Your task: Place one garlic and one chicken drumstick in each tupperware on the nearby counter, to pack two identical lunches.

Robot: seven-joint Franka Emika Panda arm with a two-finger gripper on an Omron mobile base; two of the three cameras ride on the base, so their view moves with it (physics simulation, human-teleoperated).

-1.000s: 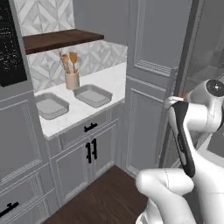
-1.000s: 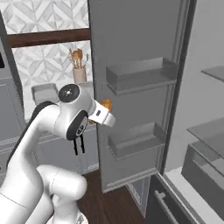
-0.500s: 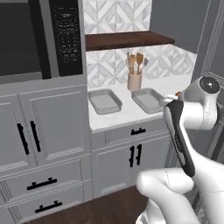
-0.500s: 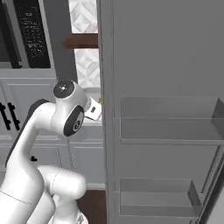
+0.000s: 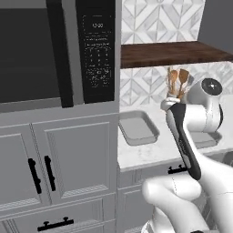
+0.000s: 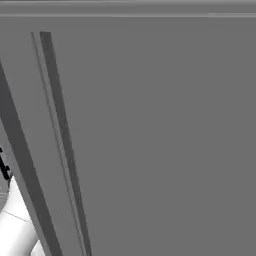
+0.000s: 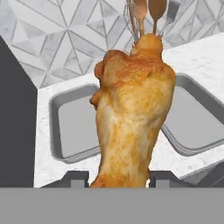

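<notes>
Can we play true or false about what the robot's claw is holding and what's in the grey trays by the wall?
1. The claw is holding a chicken drumstick. True.
2. The left tupperware already has a garlic in it. False: the part of it that shows is bare grey inside.
3. Both tupperware trays sit on the white counter. True: the right tupperware lies beside the left one.
4. The wooden shelf is below the counter. False: it hangs on the wall above it.
5. Wooden utensils stand behind the trays. True.
</notes>
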